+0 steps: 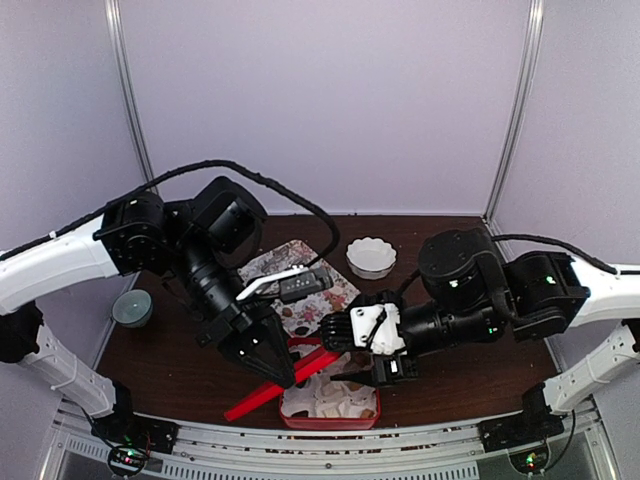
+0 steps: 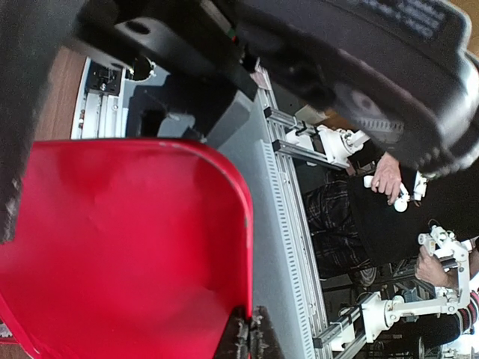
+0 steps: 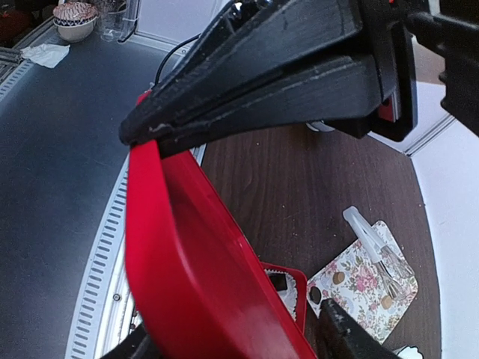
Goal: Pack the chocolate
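Squaring is being called for: lid (image 1: 262,395), being clenched at its edge by left gripper (image 1: 280,375) w/ right gripper (image 3: 236,335) jaws spread astride it, is needing level lowering onto near-edge box (image 1: 330,424), chocolate (image 3: 338,277) sitting inside & on tray (image 3: 367,288) at its far side.

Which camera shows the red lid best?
Left wrist: the lid fills much of the frame, broad face on. Right wrist shows it tilted, rim clamped by the left gripper. Top view shows only a thin red strip.

Light: bright, even, soft | Shadows: faint on table (image 1: 470,385) | Wrist views: nearest parts blurred, edges bent
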Action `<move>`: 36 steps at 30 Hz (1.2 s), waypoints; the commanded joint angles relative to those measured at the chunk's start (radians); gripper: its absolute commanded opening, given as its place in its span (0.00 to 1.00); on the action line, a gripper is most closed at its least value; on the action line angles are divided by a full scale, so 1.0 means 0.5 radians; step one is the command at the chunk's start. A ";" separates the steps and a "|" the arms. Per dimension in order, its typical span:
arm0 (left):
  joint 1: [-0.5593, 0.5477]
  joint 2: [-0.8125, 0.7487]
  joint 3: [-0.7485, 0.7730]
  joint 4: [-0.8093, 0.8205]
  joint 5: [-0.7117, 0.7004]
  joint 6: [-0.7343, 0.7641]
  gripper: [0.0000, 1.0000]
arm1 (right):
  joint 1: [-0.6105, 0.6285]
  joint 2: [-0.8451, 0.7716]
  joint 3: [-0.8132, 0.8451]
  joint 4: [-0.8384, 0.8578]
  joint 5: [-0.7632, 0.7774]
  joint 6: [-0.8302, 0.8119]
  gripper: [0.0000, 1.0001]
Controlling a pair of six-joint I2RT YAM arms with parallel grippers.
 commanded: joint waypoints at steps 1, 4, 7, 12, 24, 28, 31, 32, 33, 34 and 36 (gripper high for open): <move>-0.016 0.001 0.093 0.060 0.034 0.052 0.00 | 0.018 0.035 0.076 0.033 -0.111 -0.020 0.58; -0.015 0.000 0.117 0.009 -0.001 0.086 0.00 | 0.023 0.035 0.070 0.035 -0.135 -0.012 0.52; -0.014 -0.010 0.110 -0.016 -0.039 0.109 0.00 | 0.024 0.024 0.055 0.037 -0.135 0.003 0.46; -0.014 -0.014 0.106 -0.078 -0.113 0.161 0.00 | 0.027 0.009 0.052 0.027 -0.185 0.039 0.32; 0.140 -0.259 0.057 -0.065 -0.823 0.065 0.19 | -0.003 -0.059 -0.034 0.145 -0.164 0.338 0.02; 0.298 -0.473 -0.068 0.061 -1.377 -0.200 0.51 | -0.141 -0.127 -0.151 0.388 -0.209 0.711 0.02; 0.402 -0.716 -0.236 0.226 -1.789 -0.420 0.73 | -0.284 -0.228 -0.324 0.688 -0.252 1.094 0.03; 0.434 -0.781 -0.295 0.269 -1.868 -0.479 0.81 | -0.332 -0.255 -0.382 0.800 -0.267 1.246 0.03; 0.459 -0.832 -0.352 0.294 -1.963 -0.550 0.91 | -0.391 -0.277 -0.444 0.905 -0.281 1.398 0.03; 0.472 -0.883 -0.405 0.319 -2.056 -0.609 0.97 | -0.453 -0.292 -0.498 1.007 -0.290 1.597 0.03; 0.480 -0.953 -0.514 0.371 -2.221 -0.733 0.98 | -0.569 -0.292 -0.598 1.185 -0.310 1.905 0.04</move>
